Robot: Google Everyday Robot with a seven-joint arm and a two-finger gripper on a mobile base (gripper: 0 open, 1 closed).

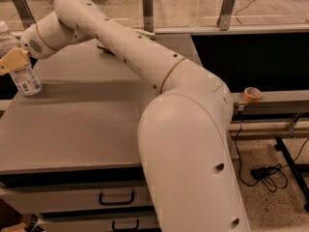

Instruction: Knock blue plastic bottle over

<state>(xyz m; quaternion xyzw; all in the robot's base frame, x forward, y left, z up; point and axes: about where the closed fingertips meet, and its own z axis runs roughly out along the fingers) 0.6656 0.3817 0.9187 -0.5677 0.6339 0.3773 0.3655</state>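
The arm (130, 50) reaches from a bulky elbow (188, 149) in the foreground, up and across the grey desk (87, 124) to its far left corner. There the tan tool (13, 61) sits at the end of a rounded white wrist (46, 36). The tool lies against the bottle (26, 80), crossing in front of its middle on the side that faces the arm. I cannot tell whether the tool is apart or together, since only one flat tan part of it shows. The bottle stands on its base close to the desk's left edge, more or less upright. Its white cap (3, 26) is at the very border of the view, and its white label with dark print shows below the tool. Its clear body is partly hidden by the tool. Behind the forearm, near the far side of the desk, a small dark, greenish thing (102, 48) peeks out, too hidden to name. Under the desk top are two drawers, each with a dark handle (117, 197). To the right of the desk a roll of tan tape (251, 94) rests on a metal ledge, well apart from the bottle. Below it black cables (264, 171) lie on the speckled floor. Along the back of the desk runs a glass screen held by metal posts (227, 6).
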